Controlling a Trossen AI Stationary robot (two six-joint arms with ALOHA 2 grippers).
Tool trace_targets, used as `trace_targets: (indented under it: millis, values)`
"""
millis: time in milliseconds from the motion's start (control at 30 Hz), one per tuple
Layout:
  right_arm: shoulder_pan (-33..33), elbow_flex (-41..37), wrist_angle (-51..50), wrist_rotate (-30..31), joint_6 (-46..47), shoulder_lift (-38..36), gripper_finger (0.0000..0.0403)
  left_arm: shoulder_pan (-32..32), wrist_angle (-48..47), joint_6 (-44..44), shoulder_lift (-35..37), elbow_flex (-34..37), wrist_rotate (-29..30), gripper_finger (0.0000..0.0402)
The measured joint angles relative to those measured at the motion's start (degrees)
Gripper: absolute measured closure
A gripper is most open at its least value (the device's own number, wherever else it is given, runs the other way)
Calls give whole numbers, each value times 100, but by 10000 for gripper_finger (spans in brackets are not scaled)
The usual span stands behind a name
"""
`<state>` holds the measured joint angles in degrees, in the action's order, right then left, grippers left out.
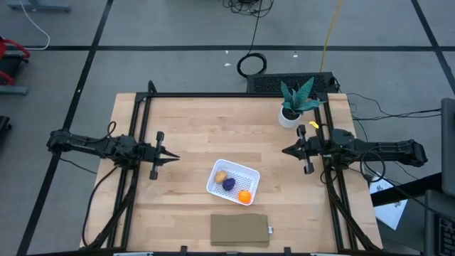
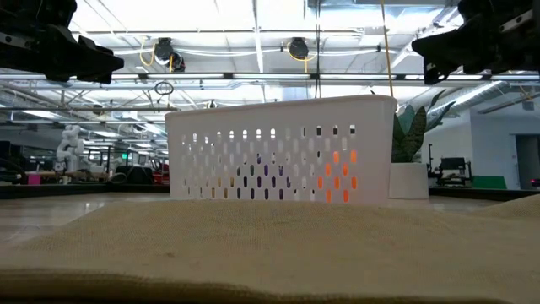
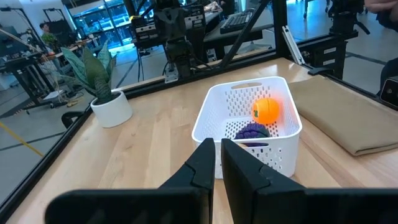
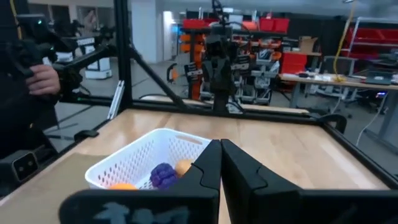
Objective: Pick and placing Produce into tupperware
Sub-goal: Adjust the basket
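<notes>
Past your right gripper (image 4: 220, 163), whose two dark fingers (image 4: 205, 167) sit pressed together with nothing between them, you see the white tupperware (image 4: 134, 163) on the light wooden table (image 4: 286, 149). Inside it lie the dark purple piece (image 4: 163, 175), the tan-brown piece (image 4: 183, 167) just beside it, and the bright orange piece (image 4: 122, 185), which shows only partly above the rim. Across the table, the other arm (image 4: 219, 59) faces you from the far edge. Off the table's side, a person's hand (image 4: 42, 78) grips a dark device. Shelves and red bins fill the room behind.
</notes>
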<state>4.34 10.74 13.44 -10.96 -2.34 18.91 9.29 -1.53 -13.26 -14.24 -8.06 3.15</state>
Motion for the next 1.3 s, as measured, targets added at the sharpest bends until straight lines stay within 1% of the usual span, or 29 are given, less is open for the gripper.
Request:
trace_targets:
  millis: [367,500,833,933,1300]
  values:
    - [0,-236,14,27,-162,-91,403,-1,3,0,-1,0,0,371]
    - [0,-356,244,29,-158,-91,403,0,4,0,-1,0,0,371]
    - [0,-604,329,35,-187,-91,403,-1,5,-16,0,0,0,371]
    - [0,-681,530,36,-183,-89,403,-1,-3,-6,0,0,0,371]
    - [0,-699,607,37,-144,-91,403,0,-1,19,-2,0,0,371]
